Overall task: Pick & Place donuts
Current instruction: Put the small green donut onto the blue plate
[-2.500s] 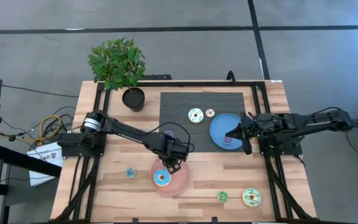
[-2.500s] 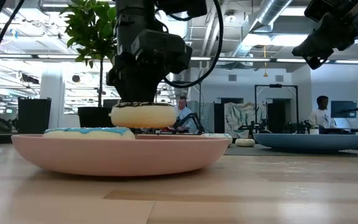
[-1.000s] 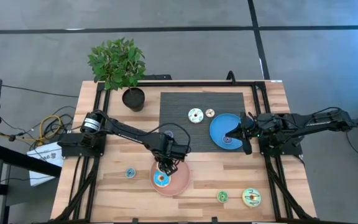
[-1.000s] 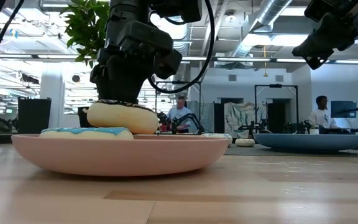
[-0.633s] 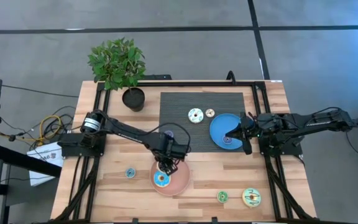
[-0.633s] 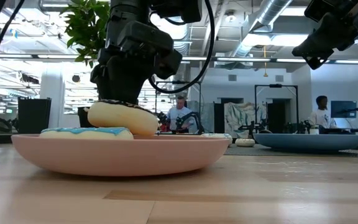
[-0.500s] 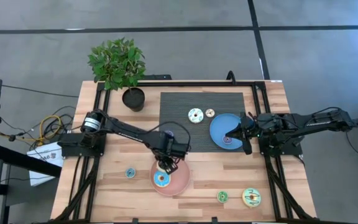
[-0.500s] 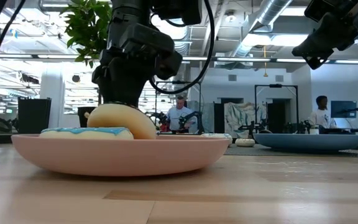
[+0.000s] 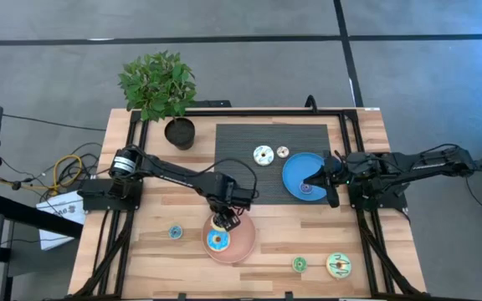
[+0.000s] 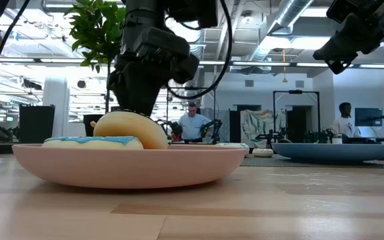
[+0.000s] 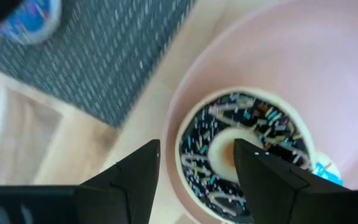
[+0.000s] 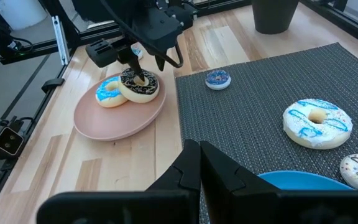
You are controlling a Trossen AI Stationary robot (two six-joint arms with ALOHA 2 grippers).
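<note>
Your left gripper (image 11: 194, 177) hangs open directly above the dark brown donut (image 11: 246, 147) lying tilted against the blue donut (image 12: 109, 91) on the pink plate (image 12: 114, 124), while your right gripper (image 12: 199, 163), closed and empty, waits well apart.

The dark brown donut (image 10: 129, 129) no longer hangs from the left gripper (image 9: 224, 220); it now lies tilted on the pink plate (image 10: 199, 165), its raised edge leaning against the blue donut (image 10: 92, 142) already on that plate. The gripper's fingers (image 11: 263, 174) are now parted, one over the donut's hole and one outside its rim, and the gripper sits about as high above the plate as before.
</note>
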